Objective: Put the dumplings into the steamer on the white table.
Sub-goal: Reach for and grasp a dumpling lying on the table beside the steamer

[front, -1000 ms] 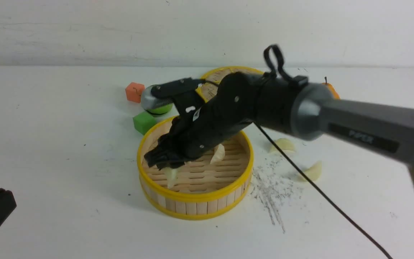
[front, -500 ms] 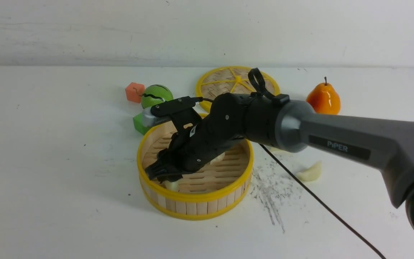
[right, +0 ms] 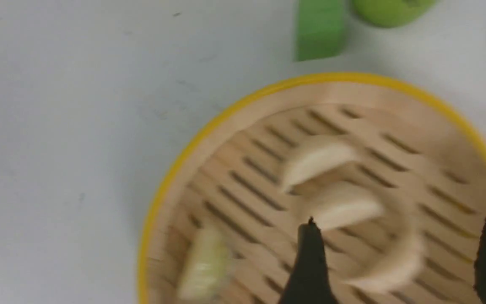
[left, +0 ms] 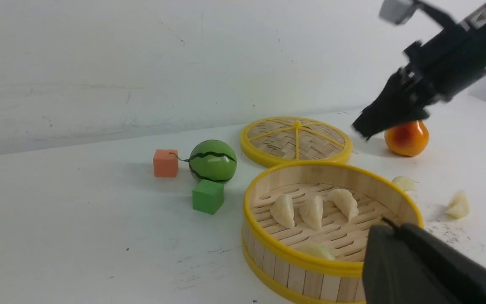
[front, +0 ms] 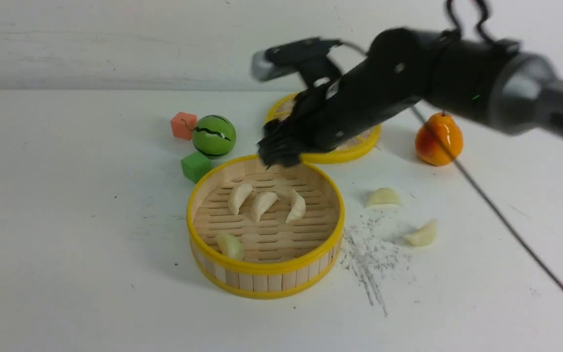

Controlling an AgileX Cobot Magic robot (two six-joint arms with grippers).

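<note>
Front and both wrist views share the steamer (front: 262, 282).

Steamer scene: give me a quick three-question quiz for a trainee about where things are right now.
1. How many dumplings lie inside the steamer?
2. True or false: the right end effector is gripping a dumpling.
3. The two loose dumplings on the white table lie where? A) on the robot's left of the steamer B) on the robot's right of the steamer C) between the steamer and the robot
Key: 1) four. 2) false; its jaws are open and empty. 3) B.
</note>
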